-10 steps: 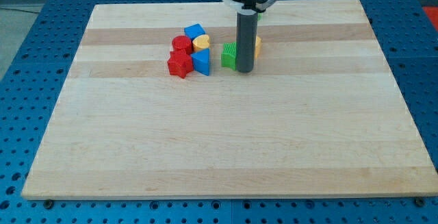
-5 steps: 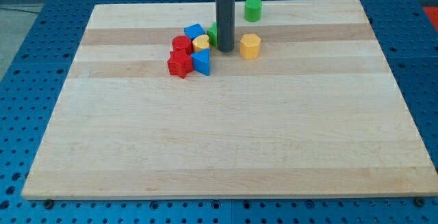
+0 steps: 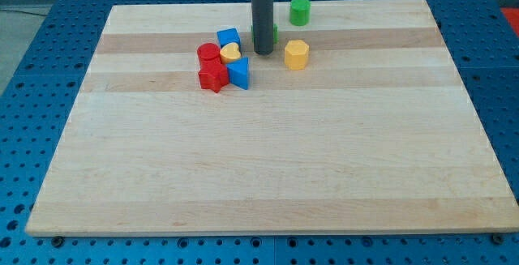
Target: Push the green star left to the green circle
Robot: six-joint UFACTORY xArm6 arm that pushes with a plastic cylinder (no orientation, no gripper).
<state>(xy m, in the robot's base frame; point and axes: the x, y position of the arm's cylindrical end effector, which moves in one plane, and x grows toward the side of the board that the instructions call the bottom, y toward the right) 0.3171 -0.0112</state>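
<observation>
The green star (image 3: 274, 33) is mostly hidden behind my rod; only a green sliver shows at the rod's right edge. The green circle (image 3: 300, 10) stands near the board's top edge, up and to the right of the star, apart from it. My tip (image 3: 262, 52) rests on the board just below the star, between the yellow heart (image 3: 230, 53) on its left and the yellow hexagon (image 3: 296, 54) on its right.
A cluster sits left of my tip: a blue cube (image 3: 229, 38), a red cylinder (image 3: 208, 54), the yellow heart, a red star (image 3: 213, 75) and a blue triangle (image 3: 238, 72). The wooden board (image 3: 259, 160) lies on a blue perforated table.
My rod has moved up and left across the board. The green star has gone up with it, toward the view's top. The cluster's top blocks have shifted slightly left.
</observation>
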